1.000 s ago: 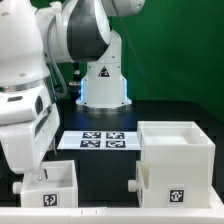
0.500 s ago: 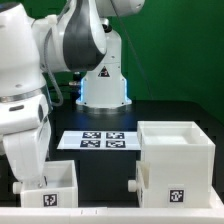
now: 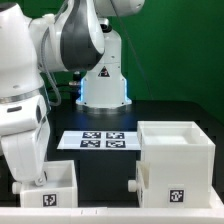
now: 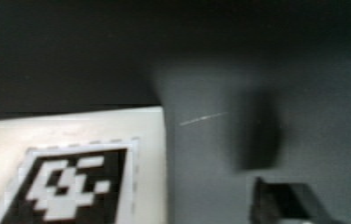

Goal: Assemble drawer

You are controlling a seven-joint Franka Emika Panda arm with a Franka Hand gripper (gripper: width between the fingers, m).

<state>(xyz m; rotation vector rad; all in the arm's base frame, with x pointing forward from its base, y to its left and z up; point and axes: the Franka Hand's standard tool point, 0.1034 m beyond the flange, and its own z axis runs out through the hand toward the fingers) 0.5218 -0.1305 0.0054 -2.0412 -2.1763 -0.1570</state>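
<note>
The drawer (image 3: 52,190), a small white open-topped box with a black-and-white tag on its front, sits at the exterior view's lower left. My gripper (image 3: 27,172) hangs low over the drawer's left wall, and the white hand hides its fingertips. The blurred wrist view shows a white face with a tag (image 4: 69,180) close up. One dark finger (image 4: 291,201) stands beside it over the dark table. I cannot tell whether the jaws grip the wall.
The larger white hollow casing (image 3: 178,160) stands at the exterior view's right, with a tag on its front and a small knob (image 3: 136,184) on its left side. The marker board (image 3: 100,140) lies behind, between the two boxes. The robot base (image 3: 103,85) stands at the back.
The arm has shifted a little to the exterior view's left and the hand has settled lower at the drawer. The drawer and the casing have not moved.
</note>
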